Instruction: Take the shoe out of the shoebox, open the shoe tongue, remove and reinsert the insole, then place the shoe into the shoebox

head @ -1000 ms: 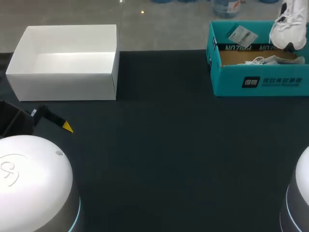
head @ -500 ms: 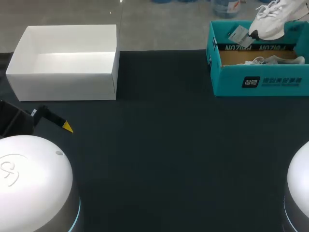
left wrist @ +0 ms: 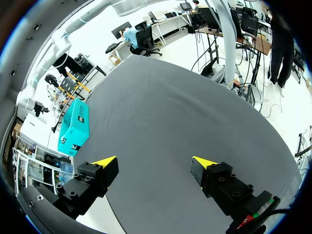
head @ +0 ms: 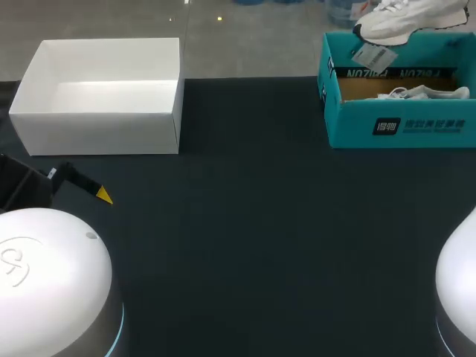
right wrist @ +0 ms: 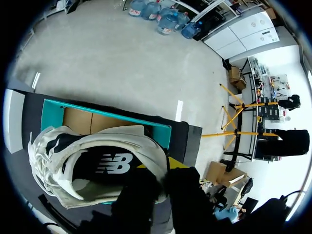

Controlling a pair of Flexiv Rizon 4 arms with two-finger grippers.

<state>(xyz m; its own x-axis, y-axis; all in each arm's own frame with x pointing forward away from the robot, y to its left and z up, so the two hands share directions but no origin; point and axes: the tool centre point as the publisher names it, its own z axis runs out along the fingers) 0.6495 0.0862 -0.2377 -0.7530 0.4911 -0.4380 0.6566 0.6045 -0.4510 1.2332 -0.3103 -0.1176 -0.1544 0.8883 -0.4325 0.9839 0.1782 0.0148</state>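
Note:
A white shoe (head: 405, 18) hangs level over the back of the teal shoebox (head: 398, 119) at the far right, a tag (head: 374, 54) hanging on the box's back wall. In the right wrist view my right gripper (right wrist: 163, 170) is shut on the collar of the shoe (right wrist: 92, 165), with the open shoebox (right wrist: 112, 122) beneath it. My left gripper (left wrist: 155, 162) stands open over bare dark table near the front left, with nothing between its fingers. One yellow fingertip (head: 104, 195) of it shows in the head view. The shoebox (left wrist: 74, 127) lies far to the right of it.
An open white box (head: 100, 97) stands at the back left of the table. Inside the teal shoebox lies something white with laces (head: 424, 92) on the brown cardboard floor. The dark tabletop (head: 253, 223) stretches between the two boxes and the arm bases.
The shoe has swung from hanging toe-down to lying level, and it has moved left and upward above the shoebox. My left arm has kept still.

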